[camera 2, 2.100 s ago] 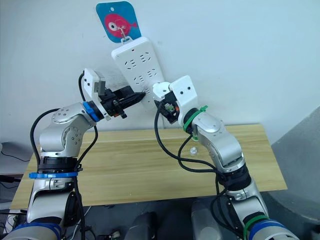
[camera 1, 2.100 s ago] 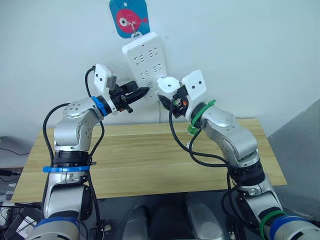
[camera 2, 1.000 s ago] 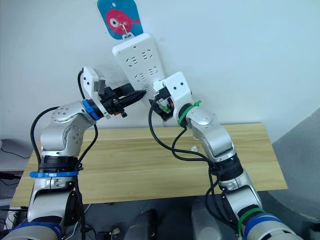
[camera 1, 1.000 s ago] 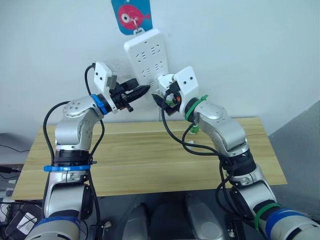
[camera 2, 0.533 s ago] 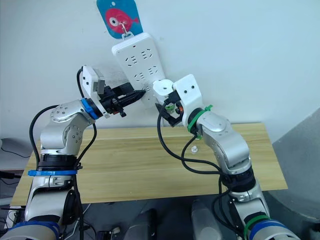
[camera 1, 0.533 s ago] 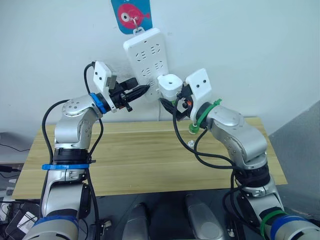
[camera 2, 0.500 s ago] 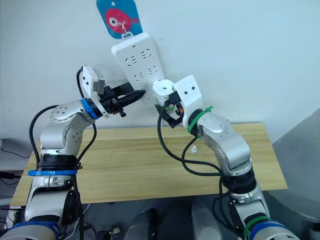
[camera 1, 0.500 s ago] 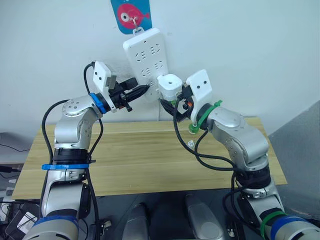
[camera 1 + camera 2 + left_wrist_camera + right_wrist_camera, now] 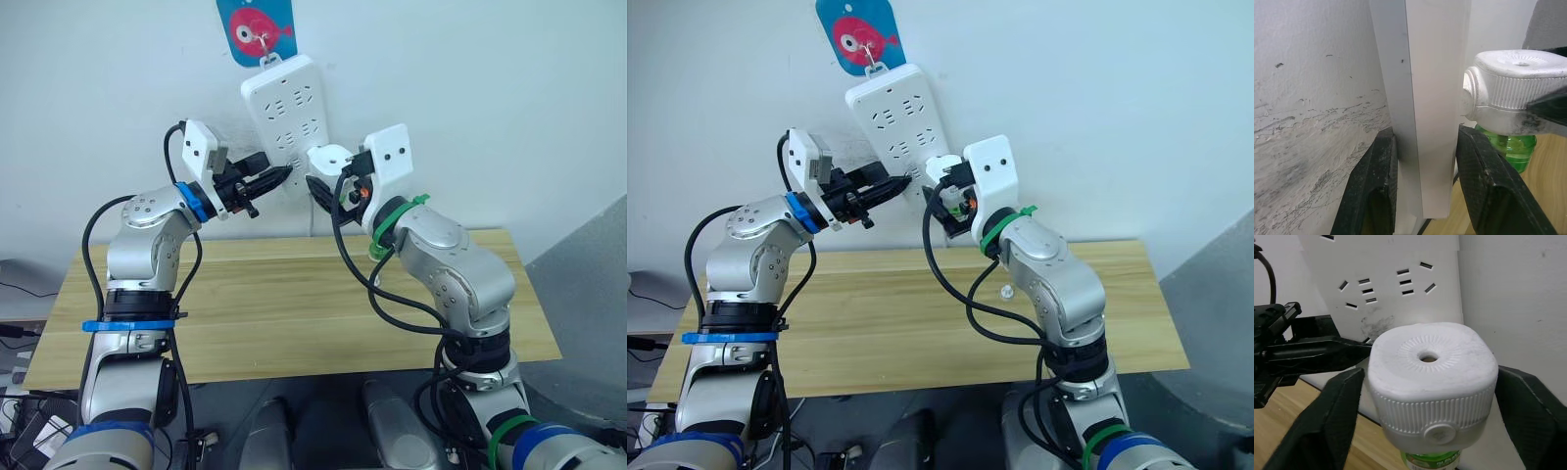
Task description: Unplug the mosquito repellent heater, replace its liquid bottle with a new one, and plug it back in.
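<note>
Heater [image 9: 1432,364] between right pincer's open fingers, prongs toward strip [image 9: 289,108] just ahead; left pincer [image 9: 1422,188] grips strip's lower edge.

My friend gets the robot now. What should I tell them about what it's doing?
Left end effector: shut on the power strip's lower edge, steadying it on the wall.
Right end effector: closing but still open around the mosquito repellent heater, which sits against the strip's face.
Green liquid bottle hangs under the heater.
Whether the prongs are seated cannot be seen, nor whether the bottle is the new one. Check both before releasing.
</note>
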Motion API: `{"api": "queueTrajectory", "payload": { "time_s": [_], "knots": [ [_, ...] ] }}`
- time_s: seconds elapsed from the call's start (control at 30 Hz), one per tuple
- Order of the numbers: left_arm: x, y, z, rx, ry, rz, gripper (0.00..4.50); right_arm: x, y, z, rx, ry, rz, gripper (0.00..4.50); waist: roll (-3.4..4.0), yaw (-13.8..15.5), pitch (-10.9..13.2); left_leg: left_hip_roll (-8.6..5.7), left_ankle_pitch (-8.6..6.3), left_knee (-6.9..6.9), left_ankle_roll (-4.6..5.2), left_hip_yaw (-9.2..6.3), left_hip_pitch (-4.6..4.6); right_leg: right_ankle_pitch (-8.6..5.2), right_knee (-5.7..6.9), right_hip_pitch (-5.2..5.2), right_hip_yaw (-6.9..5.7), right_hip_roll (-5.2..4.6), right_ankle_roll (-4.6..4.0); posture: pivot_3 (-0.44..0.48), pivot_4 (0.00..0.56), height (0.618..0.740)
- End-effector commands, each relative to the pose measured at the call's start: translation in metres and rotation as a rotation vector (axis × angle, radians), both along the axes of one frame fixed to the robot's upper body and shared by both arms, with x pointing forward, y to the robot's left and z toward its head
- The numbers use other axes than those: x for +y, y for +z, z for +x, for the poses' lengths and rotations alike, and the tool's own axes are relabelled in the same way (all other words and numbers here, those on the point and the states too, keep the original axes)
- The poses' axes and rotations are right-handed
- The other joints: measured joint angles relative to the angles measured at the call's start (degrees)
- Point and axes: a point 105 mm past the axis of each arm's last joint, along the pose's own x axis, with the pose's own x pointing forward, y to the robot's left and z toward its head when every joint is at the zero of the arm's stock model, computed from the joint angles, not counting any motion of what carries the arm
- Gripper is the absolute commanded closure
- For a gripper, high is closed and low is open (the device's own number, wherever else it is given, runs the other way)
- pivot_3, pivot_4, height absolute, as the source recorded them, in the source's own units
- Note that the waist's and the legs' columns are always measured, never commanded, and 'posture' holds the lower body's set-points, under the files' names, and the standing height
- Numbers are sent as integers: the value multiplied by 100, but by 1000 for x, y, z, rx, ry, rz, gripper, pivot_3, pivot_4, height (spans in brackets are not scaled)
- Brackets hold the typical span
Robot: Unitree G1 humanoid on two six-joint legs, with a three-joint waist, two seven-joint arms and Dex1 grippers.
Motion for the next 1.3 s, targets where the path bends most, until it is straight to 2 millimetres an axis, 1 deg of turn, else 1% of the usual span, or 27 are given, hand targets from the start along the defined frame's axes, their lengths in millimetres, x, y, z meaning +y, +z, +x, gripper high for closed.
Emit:
{"api": "queueTrajectory", "payload": {
  "time_s": [0.03,0.27,0.4,0.67,0.8,0.9,0.93,0.97,1.0,1.03,1.17,1.3],
  "knots": [
    [8,9,1,-38,53,10,3122,2,13,-5,-56,15,28,1561,0,-1,0,1,0,0,0,-1,0,0,1,0,-1,0,0,-217,219,740],
    [5,8,-1,-31,36,6,3122,10,14,-4,-57,25,38,1573,0,-22,0,0,4,1,-1,0,2,0,11,-1,0,0,-1,-220,219,740],
    [1,8,-2,-25,16,3,3122,18,14,0,-65,29,25,1573,-1,-33,0,0,9,2,-1,0,7,1,21,-2,1,1,-1,-220,217,740],
    [0,7,-4,-14,2,4,3122,19,16,10,-79,23,10,1573,-3,-64,-2,11,34,-1,20,1,22,14,37,-2,5,20,-20,-220,212,740],
    [5,7,-1,-22,35,8,3122,21,15,8,-73,53,5,1573,-3,-66,-2,14,39,-2,25,1,26,17,40,-2,5,24,-24,-220,214,740],
    [12,8,4,-37,80,17,3122,15,15,7,-73,29,26,1573,-3,-66,-2,14,39,-2,24,1,26,18,40,-2,6,24,-24,-221,214,740],
    [13,8,5,-41,89,23,3122,13,15,7,-75,23,24,850,-3,-60,-2,14,40,-2,24,1,26,18,41,-2,6,24,-24,-221,215,740],
    [15,7,5,-45,95,32,3122,11,15,7,-78,17,23,622,-3,-50,-2,14,40,-3,23,1,26,18,40,-2,6,23,-24,-221,215,740],
    [16,7,6,-47,97,36,3122,9,15,7,-80,13,19,238,-3,-47,-2,14,40,-4,23,0,25,18,39,-2,5,23,-24,-220,214,740],
    [18,7,7,-53,109,43,3122,6,15,6,-84,9,13,42,-3,-37,-2,13,40,-8,23,0,25,18,37,-2,5,23,-24,-220,214,740],
    [27,10,10,-66,141,49,3122,-1,14,-1,-89,22,-11,0,-6,-24,-4,7,39,-12,23,-1,17,19,31,-2,1,13,-24,-215,215,740],
    [40,14,16,-70,200,60,3122,-6,10,-19,-75,92,-23,0,-9,-28,-6,8,40,-11,23,-3,19,20,34,-2,0,16,-22,-213,216,740]
  ]
}}
